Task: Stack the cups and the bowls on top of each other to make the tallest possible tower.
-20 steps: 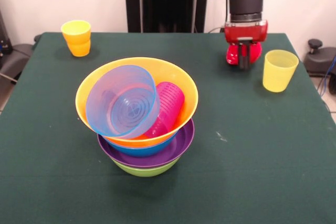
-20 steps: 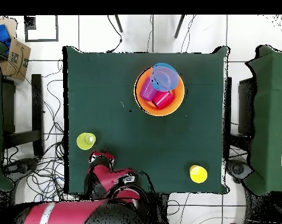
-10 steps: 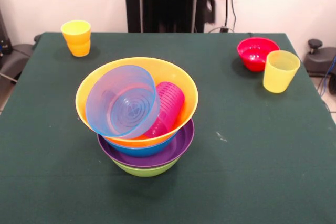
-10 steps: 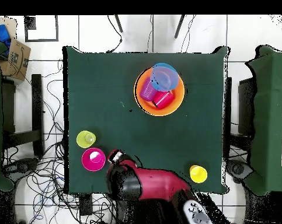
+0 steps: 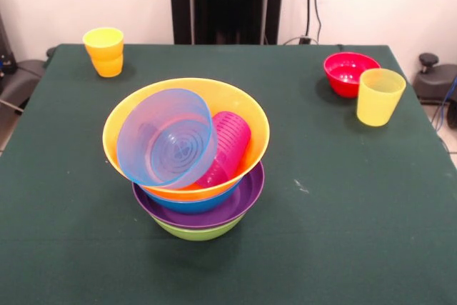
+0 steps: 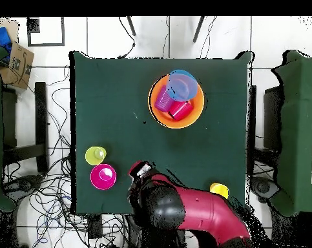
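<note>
The tower (image 5: 187,176) stands mid-table: a green bowl (image 5: 200,231) at the bottom, then purple (image 5: 246,194), blue (image 5: 187,204) and the wide orange bowl (image 5: 239,108) on top. In the orange bowl a translucent blue small bowl (image 5: 168,141) leans on its side next to a lying magenta cup (image 5: 227,144). The overhead view also shows a red cup (image 6: 179,110) in there. A red-pink small bowl (image 5: 348,71) sits upright beside a pale yellow cup (image 5: 380,96). An orange-yellow cup (image 5: 105,51) stands at the other far corner. My gripper (image 6: 140,170) shows overhead, near the base-side table edge, apart from the red-pink bowl (image 6: 103,176); its fingertips show at the front view's top edge.
The black pedestal (image 5: 225,1) stands behind the table's far edge. In the overhead view my arm (image 6: 190,213) partly covers the orange-yellow cup (image 6: 219,190). A cardboard box (image 6: 13,58) and cables lie on the floor beside the table.
The gripper has left the red-pink bowl standing on the table by the pale yellow cup. It has risen almost out of the front view and swung sideways along the base-side edge.
</note>
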Controlling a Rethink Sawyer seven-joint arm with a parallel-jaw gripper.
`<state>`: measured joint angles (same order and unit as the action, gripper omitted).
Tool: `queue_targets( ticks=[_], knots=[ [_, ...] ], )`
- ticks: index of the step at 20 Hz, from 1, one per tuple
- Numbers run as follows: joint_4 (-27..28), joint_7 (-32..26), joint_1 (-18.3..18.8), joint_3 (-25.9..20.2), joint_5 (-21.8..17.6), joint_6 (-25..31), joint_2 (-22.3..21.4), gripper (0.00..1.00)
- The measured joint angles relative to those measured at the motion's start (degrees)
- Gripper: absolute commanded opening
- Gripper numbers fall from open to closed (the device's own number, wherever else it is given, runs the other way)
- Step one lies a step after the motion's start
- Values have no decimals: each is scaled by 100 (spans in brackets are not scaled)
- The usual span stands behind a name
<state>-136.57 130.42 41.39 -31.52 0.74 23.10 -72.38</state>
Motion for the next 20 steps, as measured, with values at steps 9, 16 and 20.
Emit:
queue_targets(
  ticks=[9, 16, 20],
  knots=[
    [-37, -1, -407, -262, -534, -735, 295, 0],
    [-97, -1, -997, -47, -1021, -2059, 871, 100],
    [-96, -1, -1312, 173, -1180, -2757, 1179, 100]
  ],
)
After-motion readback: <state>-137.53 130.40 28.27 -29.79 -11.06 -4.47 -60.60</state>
